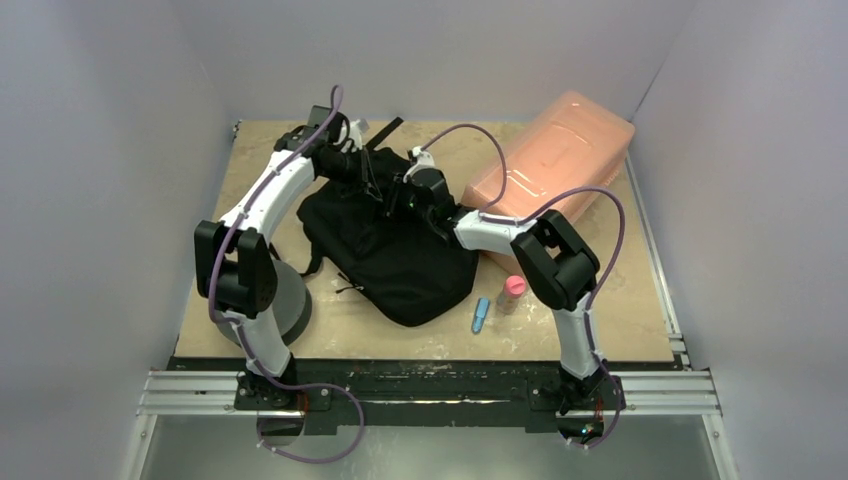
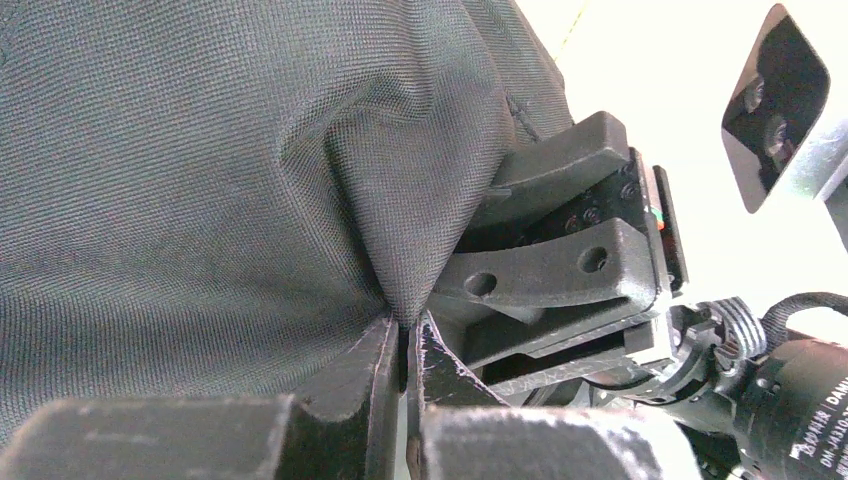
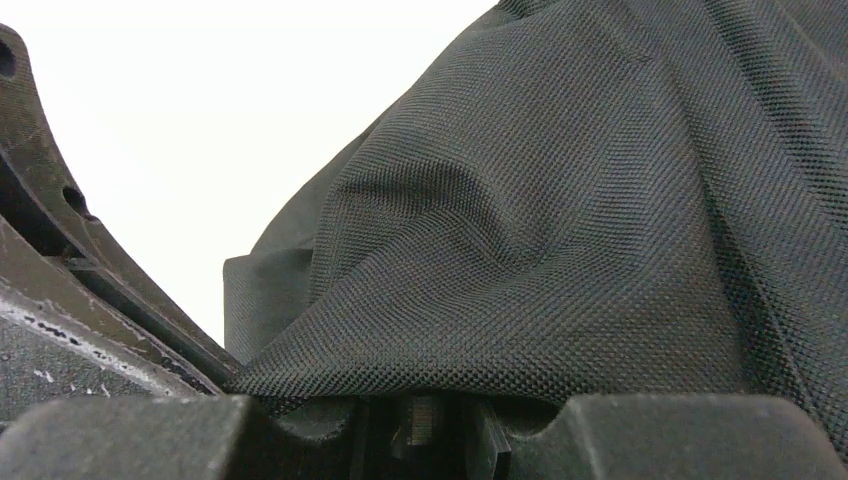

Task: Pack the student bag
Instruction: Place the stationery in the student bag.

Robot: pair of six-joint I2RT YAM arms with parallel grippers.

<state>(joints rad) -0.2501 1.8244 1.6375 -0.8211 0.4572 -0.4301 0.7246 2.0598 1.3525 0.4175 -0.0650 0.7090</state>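
Note:
The student bag (image 1: 400,255) is a soft black backpack lying in the middle of the table. Both arms reach to its far upper edge and meet there. My left gripper (image 1: 372,182) is shut on a pinched fold of the bag's fabric (image 2: 400,200), its fingertips (image 2: 385,350) pressed together at the fold's tip (image 2: 408,335). My right gripper (image 1: 397,197) faces it from the right. Its fingers (image 2: 540,275) reach into the same fold. In the right wrist view the bag's cloth (image 3: 560,230) drapes over that gripper's jaws (image 3: 420,420), which stand close together around a small ribbed piece of the bag.
A translucent pink plastic box (image 1: 560,150) lies at the back right, just behind the right arm. A small blue item (image 1: 481,315) and a little pink-capped bottle (image 1: 513,290) sit near the bag's front right. A solid round grey object (image 1: 292,300) lies at the front left.

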